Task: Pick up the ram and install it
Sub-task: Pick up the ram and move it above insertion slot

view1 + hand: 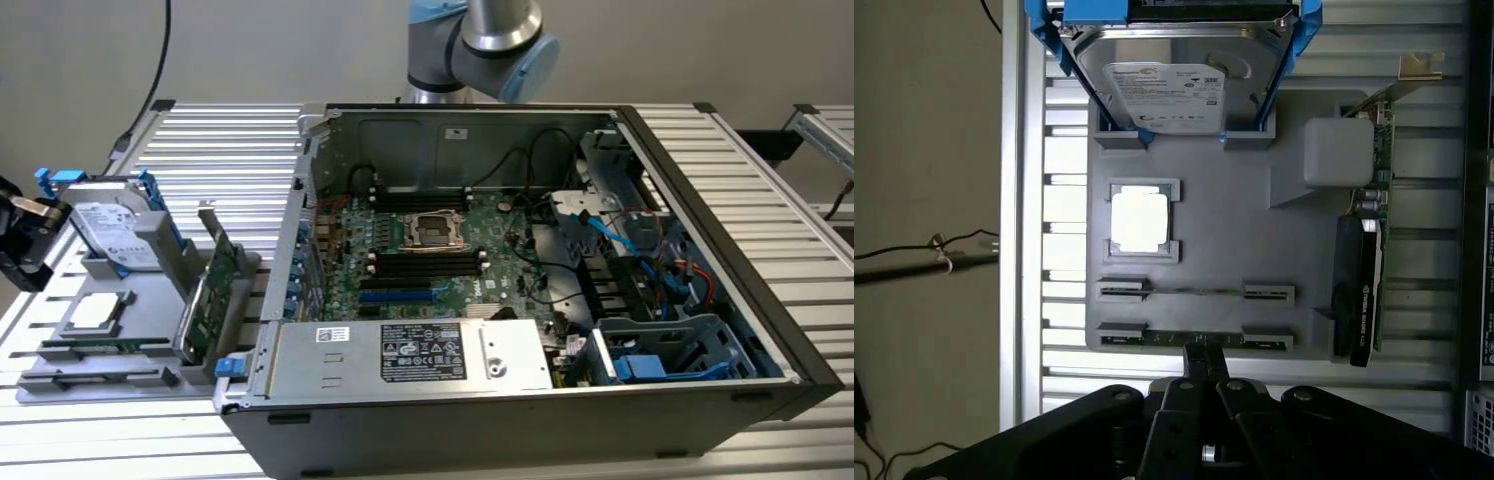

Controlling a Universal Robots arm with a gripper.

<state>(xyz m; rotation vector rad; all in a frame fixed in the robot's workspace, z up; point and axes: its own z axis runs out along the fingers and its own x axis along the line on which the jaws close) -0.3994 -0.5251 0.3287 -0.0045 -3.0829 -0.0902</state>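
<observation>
— Where do we find the ram?

— We see the ram (pixel 1164 339) seated in the pair of holders along the edge of the grey tray (pixel 1254 230) that lies opposite the hard drive (pixel 1174 95). It stands on its long edge from one holder to the other.

— And the gripper?

— The gripper (pixel 1202 352) hangs at that same edge of the tray. We read its two fingers as drawn together with nothing between them, their tips over the middle of the ram. Whether they touch it, we cannot tell.

— What else do we have on the tray?

— A second thin stick (pixel 1194 292) sits in the next row of holders. Beyond it, toward the hard drive, lies the square silver processor (pixel 1141 220). The expansion card (pixel 1357 290) stands on edge along the side of the tray nearest the open computer case (pixel 307 250).

— And the case?

— It rests on the slatted metal table (pixel 214 140) just beside the tray, with the motherboard (pixel 467 290) on its floor.
</observation>
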